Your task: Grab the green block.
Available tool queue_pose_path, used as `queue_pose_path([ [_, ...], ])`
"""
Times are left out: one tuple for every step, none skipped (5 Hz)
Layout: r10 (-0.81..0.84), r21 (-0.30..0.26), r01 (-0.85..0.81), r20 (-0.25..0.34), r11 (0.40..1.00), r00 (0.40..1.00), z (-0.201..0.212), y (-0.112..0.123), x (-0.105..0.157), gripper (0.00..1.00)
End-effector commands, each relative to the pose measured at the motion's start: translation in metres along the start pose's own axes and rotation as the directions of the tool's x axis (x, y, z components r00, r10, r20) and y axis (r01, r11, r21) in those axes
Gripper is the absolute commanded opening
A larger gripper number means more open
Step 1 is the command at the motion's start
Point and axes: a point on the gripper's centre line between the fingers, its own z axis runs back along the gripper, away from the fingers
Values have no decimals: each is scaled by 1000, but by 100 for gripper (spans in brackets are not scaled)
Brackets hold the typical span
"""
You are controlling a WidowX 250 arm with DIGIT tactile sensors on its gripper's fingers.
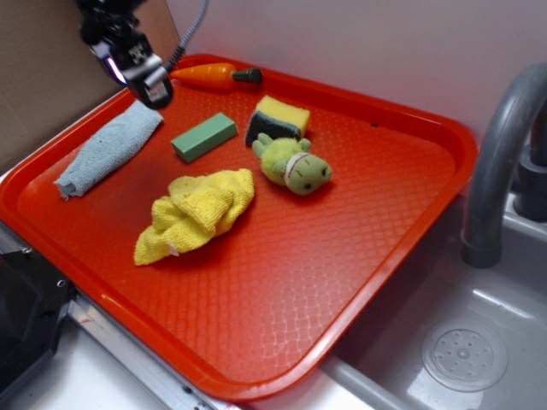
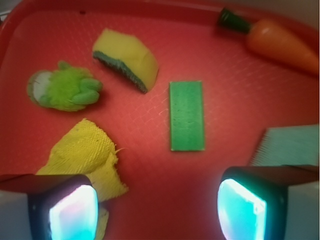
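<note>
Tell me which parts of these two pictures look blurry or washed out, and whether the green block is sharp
Exterior view: the pincer is soft, slightly blurred; the green block reads clearly; pale glare sheens the tray at its near end. Wrist view: the fingertips are out of focus, glowing cyan and washed out; the green block is fairly sharp; the carrot is blurred.

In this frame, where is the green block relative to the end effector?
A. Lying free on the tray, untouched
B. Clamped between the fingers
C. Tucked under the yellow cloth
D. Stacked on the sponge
A. The green block lies flat on the red tray, while the end effector hangs open above it with empty space between its fingers, clear of the yellow cloth and sponge.
</note>
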Motion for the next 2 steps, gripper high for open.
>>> queue_pose_path([
  [5,97,1,-60,995,998,-25,6,23,100],
  [11,113,0,-90,994,996,-38,14,29,100],
])
